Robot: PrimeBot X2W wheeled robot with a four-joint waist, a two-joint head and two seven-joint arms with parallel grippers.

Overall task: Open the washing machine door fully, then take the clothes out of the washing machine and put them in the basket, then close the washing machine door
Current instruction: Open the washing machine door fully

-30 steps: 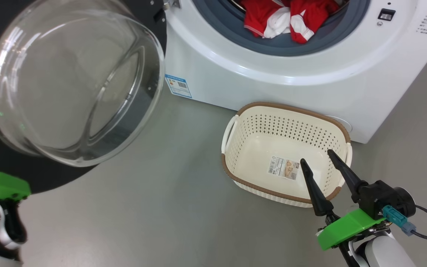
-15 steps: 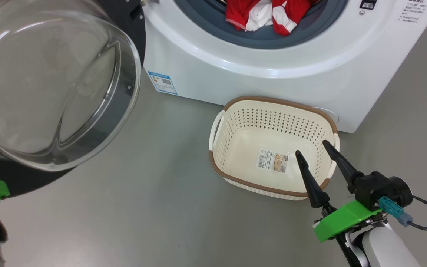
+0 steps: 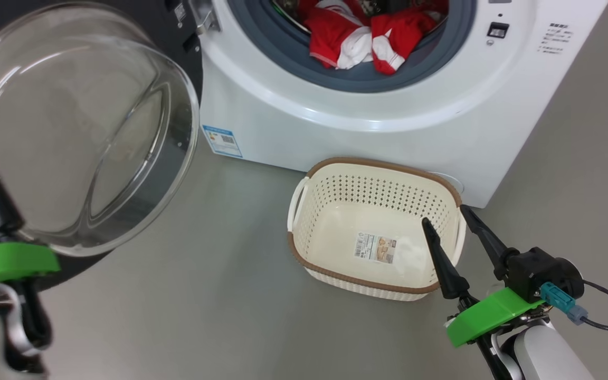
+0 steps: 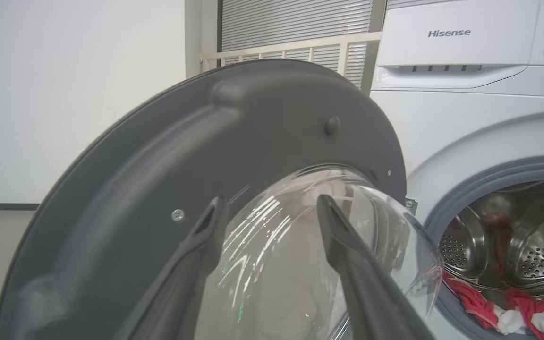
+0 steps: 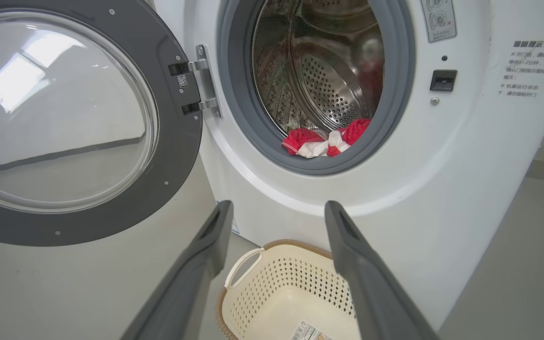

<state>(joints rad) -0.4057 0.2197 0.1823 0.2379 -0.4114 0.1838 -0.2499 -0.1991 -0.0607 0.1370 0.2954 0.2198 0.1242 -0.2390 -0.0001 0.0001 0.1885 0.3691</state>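
Floor: smooth matte grey, with a bare stretch between door and basket.
Washing machine: white, boxy, glossy front. Grey rubber gasket rings a perforated steel drum. Small blue label low on the front.
Door: swung wide to the machine's left. Dark round rim, clear bulging glass bowl.
Clothes: red with white panels, soft, bunched at the drum's lower lip and draping onto the gasket.
Basket: cream perforated plastic, rounded rectangle, brown rim, sticker on its floor. Stands just in front of the machine.
Left gripper: 2 fingers spread, framing the glass bowl; contact cannot be told.
Right gripper: 2 fingers spread, pinching nothing, over the basket's near right corner.
Clearance: drum mouth unblocked; open floor right of the machine.
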